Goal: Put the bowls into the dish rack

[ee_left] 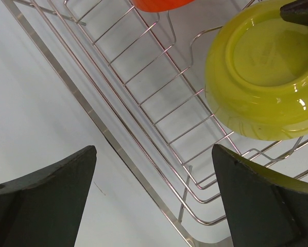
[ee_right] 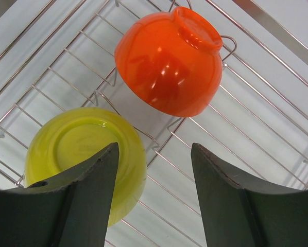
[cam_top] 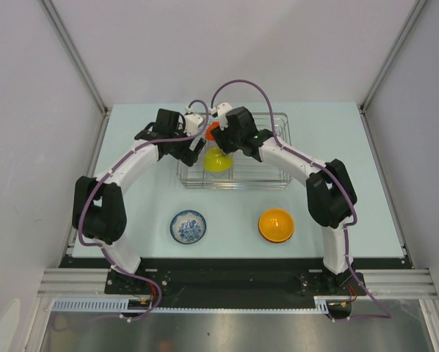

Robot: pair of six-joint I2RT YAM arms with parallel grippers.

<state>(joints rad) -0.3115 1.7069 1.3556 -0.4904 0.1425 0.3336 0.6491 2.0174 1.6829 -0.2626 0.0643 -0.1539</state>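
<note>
Sitting in dish rack [cam_top: 234, 180]: yellow bowl [ee_right: 82, 149], orange bowl [ee_right: 169, 62]; jaws spread.

Spread pincer [ee_right: 154, 149] hangs over a yellow bowl [ee_right: 77, 144] and an orange bowl [ee_right: 167, 62] in the dish rack [ee_right: 280, 30]

Not much else around me tbh: pale table [cam_top: 352, 147] filling the middle of the top view, plain white walls [cam_top: 28, 110] at left, right and top, a silver rail [cam_top: 234, 282] along the bottom, and a brushed metal sheet [cam_top: 241, 334] below that.
</note>
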